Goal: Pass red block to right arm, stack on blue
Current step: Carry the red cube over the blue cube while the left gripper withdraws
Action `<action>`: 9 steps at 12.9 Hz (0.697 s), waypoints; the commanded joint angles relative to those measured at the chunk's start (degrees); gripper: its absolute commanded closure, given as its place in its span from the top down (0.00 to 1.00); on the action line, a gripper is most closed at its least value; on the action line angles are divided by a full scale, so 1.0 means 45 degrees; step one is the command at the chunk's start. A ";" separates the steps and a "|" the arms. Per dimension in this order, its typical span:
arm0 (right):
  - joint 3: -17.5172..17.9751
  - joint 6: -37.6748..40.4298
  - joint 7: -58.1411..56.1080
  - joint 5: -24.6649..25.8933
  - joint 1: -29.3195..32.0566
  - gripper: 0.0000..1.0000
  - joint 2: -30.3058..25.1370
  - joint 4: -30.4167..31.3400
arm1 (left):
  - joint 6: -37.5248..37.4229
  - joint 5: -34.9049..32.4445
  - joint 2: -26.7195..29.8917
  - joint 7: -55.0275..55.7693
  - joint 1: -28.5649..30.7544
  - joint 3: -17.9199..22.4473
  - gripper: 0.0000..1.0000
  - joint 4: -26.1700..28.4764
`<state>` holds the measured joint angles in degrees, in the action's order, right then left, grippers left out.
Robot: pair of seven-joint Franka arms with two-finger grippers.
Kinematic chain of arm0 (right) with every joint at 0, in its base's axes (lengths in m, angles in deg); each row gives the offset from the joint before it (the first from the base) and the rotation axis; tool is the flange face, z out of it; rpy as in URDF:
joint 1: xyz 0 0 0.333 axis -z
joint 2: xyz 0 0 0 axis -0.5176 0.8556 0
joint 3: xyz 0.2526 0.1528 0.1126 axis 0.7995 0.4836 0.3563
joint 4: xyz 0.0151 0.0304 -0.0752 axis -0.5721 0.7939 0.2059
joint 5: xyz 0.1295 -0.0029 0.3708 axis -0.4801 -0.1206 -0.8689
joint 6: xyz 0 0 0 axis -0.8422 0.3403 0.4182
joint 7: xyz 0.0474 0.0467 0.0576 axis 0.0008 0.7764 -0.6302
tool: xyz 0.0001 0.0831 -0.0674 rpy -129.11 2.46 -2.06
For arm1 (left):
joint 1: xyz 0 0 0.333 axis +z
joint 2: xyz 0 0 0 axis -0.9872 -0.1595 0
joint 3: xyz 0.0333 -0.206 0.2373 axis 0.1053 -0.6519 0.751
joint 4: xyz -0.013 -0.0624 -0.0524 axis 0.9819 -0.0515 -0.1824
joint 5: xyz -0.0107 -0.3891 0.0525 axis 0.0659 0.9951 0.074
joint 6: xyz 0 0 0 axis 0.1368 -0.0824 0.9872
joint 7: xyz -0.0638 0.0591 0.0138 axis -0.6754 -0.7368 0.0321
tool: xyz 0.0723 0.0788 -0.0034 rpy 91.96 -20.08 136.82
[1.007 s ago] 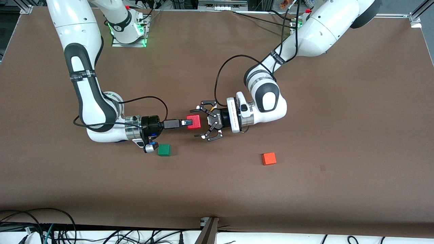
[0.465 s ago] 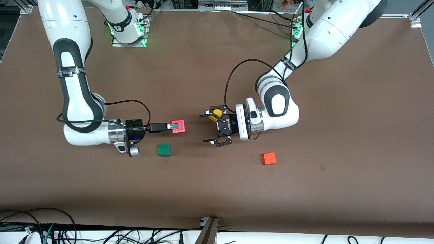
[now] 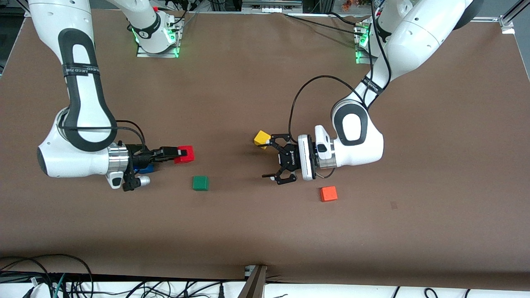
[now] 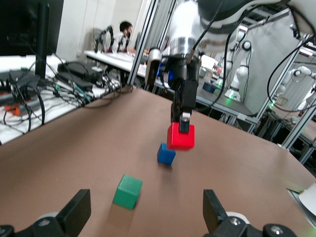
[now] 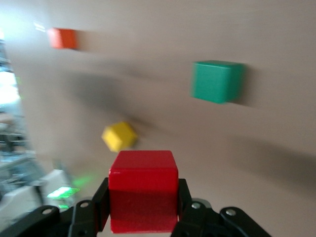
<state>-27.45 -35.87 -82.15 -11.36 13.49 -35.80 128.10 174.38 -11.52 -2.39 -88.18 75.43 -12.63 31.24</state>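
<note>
Two arms work over one brown table. The right gripper holds the single red block clamped between its fingers, in the air just beside the one blue cube. The left gripper hangs spread wide and empty, between one yellow cube and one orange cube. One green cube lies near the right gripper.

Cubes total: we count five
Red block: just one
Blue cube: one
Green cube: one
Yellow cube: one
Orange cube: one
Arms: we see two
Grippers: two, right gripper and left gripper
</note>
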 commanded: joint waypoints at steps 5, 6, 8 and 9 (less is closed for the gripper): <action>-0.0323 -0.0308 0.1316 0.6327 -0.0153 0.05 -0.0844 0.0252 | -0.3107 -0.4799 0.0416 0.3481 0.1568 0.0002 1.00 0.0095; -0.0342 -0.0483 0.1416 0.6896 -0.0172 0.05 -0.0883 0.0407 | -0.3733 -0.5461 0.0494 0.3910 0.1861 0.0041 1.00 0.0075; -0.0478 -0.1785 0.1591 0.7623 -0.0172 0.05 -0.1174 0.1437 | -0.4827 -0.6944 0.0824 0.5022 0.2311 0.0041 1.00 0.0094; -0.0479 -0.2779 0.1689 0.7721 -0.0172 0.06 -0.1466 0.2237 | -0.5413 -0.7919 0.1039 0.5492 0.2429 0.0060 1.00 0.0095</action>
<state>-29.09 -42.35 -75.96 21.47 13.34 -38.45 130.88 153.89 -41.52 -0.84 -68.02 85.63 -12.48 30.98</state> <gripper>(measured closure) 0.441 0.000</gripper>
